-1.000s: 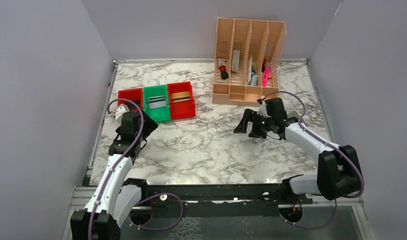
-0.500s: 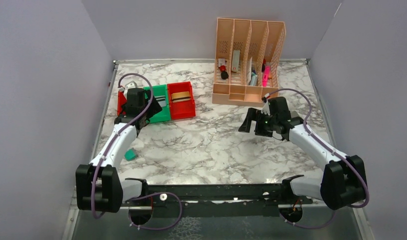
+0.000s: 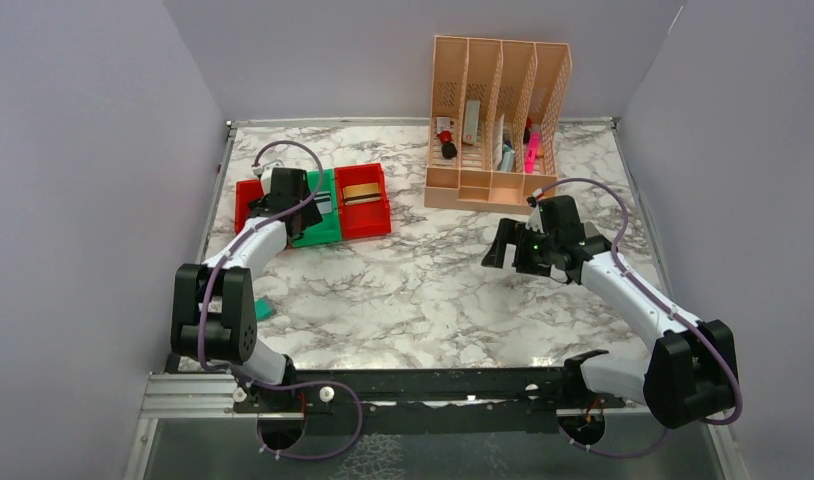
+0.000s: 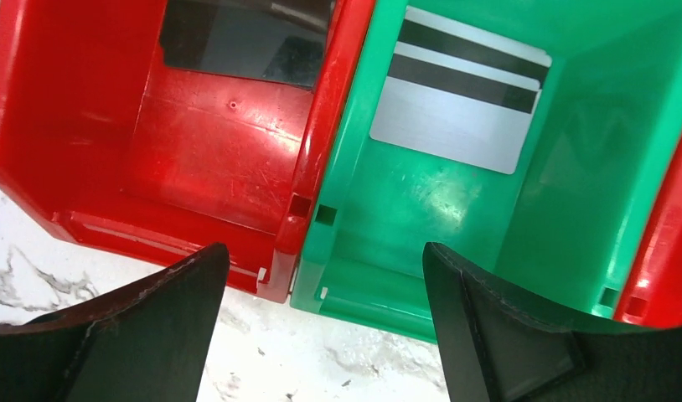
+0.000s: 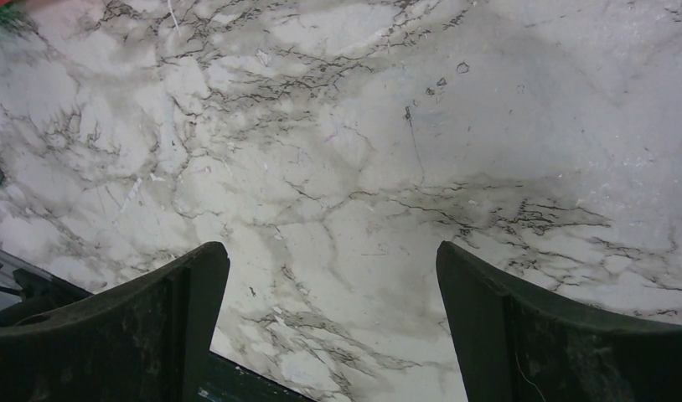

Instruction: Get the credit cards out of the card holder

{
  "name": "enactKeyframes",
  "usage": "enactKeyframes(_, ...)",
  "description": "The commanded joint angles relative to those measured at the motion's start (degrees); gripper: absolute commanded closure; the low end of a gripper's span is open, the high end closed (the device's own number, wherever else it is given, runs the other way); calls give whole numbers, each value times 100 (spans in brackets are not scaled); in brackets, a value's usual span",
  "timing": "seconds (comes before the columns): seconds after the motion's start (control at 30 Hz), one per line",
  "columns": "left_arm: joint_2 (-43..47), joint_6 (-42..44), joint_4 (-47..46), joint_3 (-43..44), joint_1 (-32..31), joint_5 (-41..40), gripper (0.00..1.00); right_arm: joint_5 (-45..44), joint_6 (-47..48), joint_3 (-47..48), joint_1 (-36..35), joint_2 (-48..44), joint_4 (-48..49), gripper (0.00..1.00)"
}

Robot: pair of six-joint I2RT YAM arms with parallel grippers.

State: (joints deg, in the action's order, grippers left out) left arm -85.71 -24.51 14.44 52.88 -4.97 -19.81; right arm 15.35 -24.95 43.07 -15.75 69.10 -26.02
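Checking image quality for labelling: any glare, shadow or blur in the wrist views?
Left wrist: sharp, with glare patches on the red bin and green bin; the silver-grey card is clear. Right wrist: marble table sharp, shaded greyer toward the right; fingers dark and underexposed.

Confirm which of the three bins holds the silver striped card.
The green bin, the middle one, holds the silver card with two dark stripes. The left red bin has a black card; the right red bin a gold card.

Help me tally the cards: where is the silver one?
In the left wrist view, the silver card sits in the green bin, right of the red bin, just beyond the right pincer.
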Motion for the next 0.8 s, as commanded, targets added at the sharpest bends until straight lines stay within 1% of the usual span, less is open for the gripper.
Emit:
enactKeyframes(0.0, -193, 147, -199, 201, 23, -207, 12, -130, 87, 103, 28, -37, -148, 1)
enactKeyframes(0.1, -288, 184, -311, 52, 23, -119, 13, -129, 69, 19, 28, -80, -103, 1)
enactKeyframes(0.4, -735, 311, -378, -30, -41, 258, 24, -68, 78, 27, 28, 6, -92, 1)
enactKeyframes(0.53, -798, 320, -370, -111, -127, 392, 30, -51, 68, 10, 28, 37, -88, 1)
enactKeyframes(0.77, -774, 390, -203, -288, -613, 556, 44, -16, 47, 9, 28, 132, -40, 1)
